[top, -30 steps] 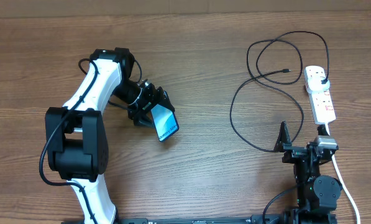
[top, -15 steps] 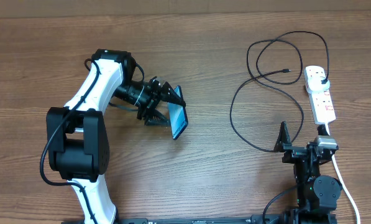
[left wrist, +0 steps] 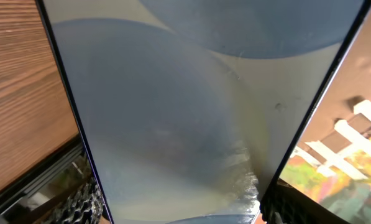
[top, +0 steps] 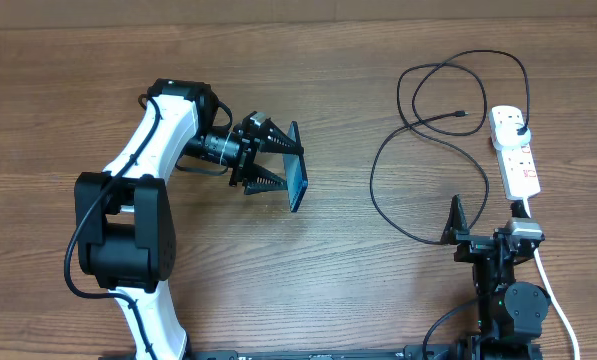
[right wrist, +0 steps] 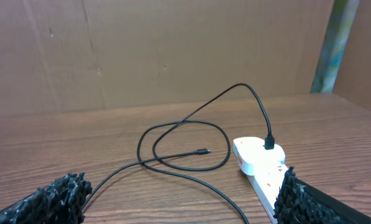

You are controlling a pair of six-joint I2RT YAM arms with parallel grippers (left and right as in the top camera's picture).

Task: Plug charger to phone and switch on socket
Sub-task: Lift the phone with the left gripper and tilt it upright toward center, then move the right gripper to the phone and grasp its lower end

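Note:
My left gripper [top: 275, 164] is shut on the phone [top: 297, 181] and holds it above the table left of centre, turned nearly edge-on to the overhead camera. The phone's blue-grey face [left wrist: 185, 112] fills the left wrist view. The black charger cable [top: 410, 128] lies in loops at the right. Its connector tip [top: 463, 114] lies free on the wood, and its plug [top: 517, 123] sits in the white socket strip [top: 518, 160]. My right gripper [top: 483, 237] is open and empty at the front right. In its own view it faces the tip [right wrist: 202, 151], the plug [right wrist: 269, 143] and the strip [right wrist: 256, 160].
The strip's thick white cord [top: 556, 300] runs down past the right arm's base. A brown cardboard wall [right wrist: 160, 50] stands behind the table's far edge. Bare wood lies between the phone and the cable loops.
My left gripper has carried the phone right and slightly back, turning it from screen-up to nearly edge-on. The right arm, cable and strip have not moved.

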